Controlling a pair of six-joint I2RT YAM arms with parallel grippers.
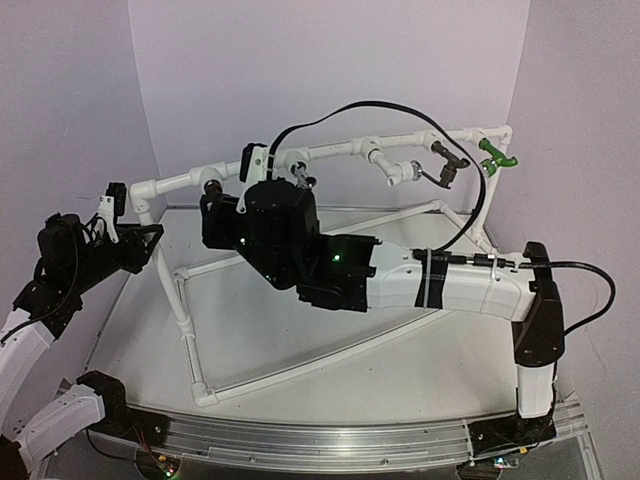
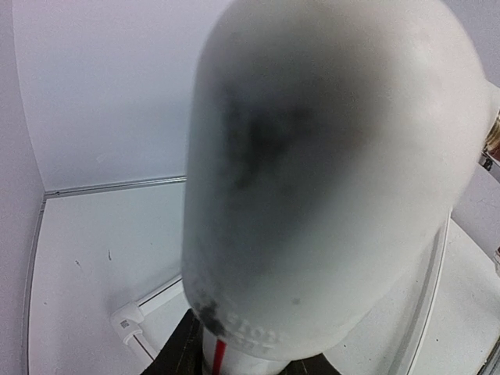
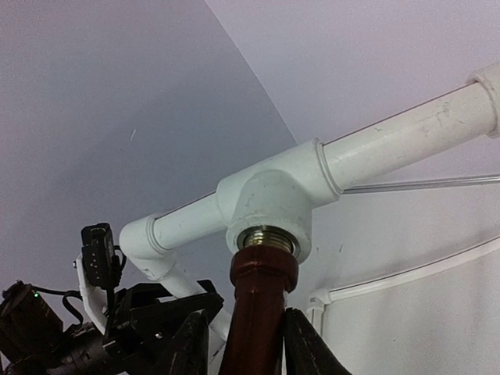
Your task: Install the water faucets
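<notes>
A dark brown faucet (image 3: 262, 312) stands with its brass thread in the leftmost tee (image 3: 269, 199) of the white pipe frame (image 1: 190, 320). My right gripper (image 3: 246, 344) is around its body. The right finger (image 3: 301, 344) touches it and a narrow gap shows beside the left finger (image 3: 191, 344), so the jaws stand slightly open. In the top view that gripper (image 1: 215, 205) hides most of this faucet. Along the top pipe sit a chrome lever faucet (image 1: 303, 176), a white one (image 1: 400, 172), a dark bronze one (image 1: 445, 170) and a green one (image 1: 497, 158). My left gripper (image 2: 242, 363) is shut on the frame's pipe below a white elbow (image 2: 328, 172).
The frame's base pipes run across the white table (image 1: 330, 370), from the front corner (image 1: 203, 397) to the right side. Purple walls close in behind and on both sides. The right arm's cable (image 1: 400, 115) arches over the top pipe. The left arm (image 3: 117, 328) shows below the tee.
</notes>
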